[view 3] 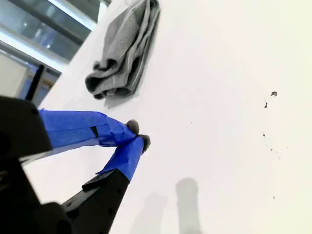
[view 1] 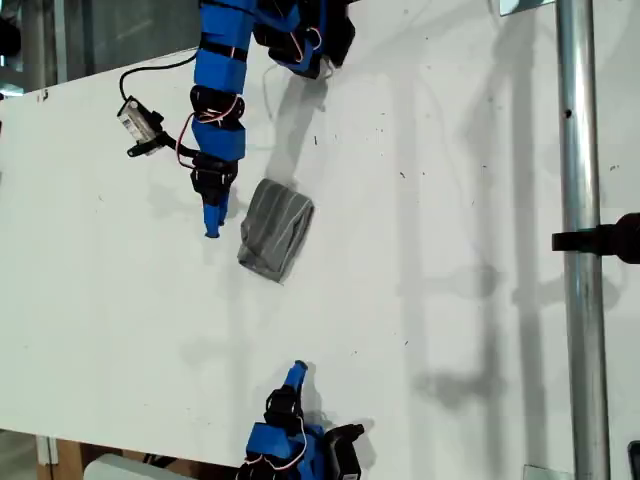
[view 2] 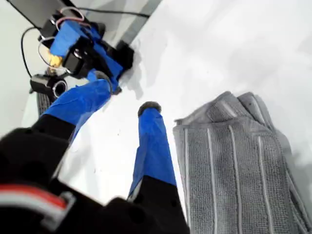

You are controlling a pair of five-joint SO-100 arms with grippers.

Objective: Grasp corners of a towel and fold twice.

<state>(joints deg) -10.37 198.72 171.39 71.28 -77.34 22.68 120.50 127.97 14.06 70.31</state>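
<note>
The towel (view 1: 275,229) is lying folded into a compact bundle on the white table (view 1: 450,250). My first gripper (view 1: 212,226) is resting just beside it, jaws apart, gripping nothing. My second gripper (view 1: 296,373) is sitting well apart from it, jaws together, empty.

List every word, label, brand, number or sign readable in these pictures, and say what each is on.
None can be read.
The towel has only pale stripes, no tag or print showing.
My first gripper and my second gripper are wrapped in plain blue with no lettering.
The white table carries only small dark specks, no writing.
</note>
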